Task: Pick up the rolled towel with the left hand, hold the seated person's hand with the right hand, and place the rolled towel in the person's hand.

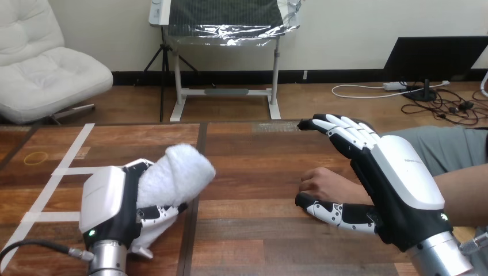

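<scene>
The rolled towel (172, 172), white and fluffy, sits in my left hand (112, 210) at the lower left, a little above the table, with my fingers curled round its lower part. Its upper end sticks out toward the table's middle. The person's hand (322, 183) rests on the table at the right, knuckles up, its fingers bent under. My right hand (397, 184) stands over the person's wrist, its fingers (345, 132) straight and reaching past the person's hand, its thumb (334, 211) stretched along the near side. I see no finger curled round the person's hand. The wrist is hidden behind my palm.
White tape lines (72, 152) cross the wooden table (253, 172) at the left, and a yellow rubber band (35, 156) lies beside them. The person's forearm (463, 190) comes in from the right edge.
</scene>
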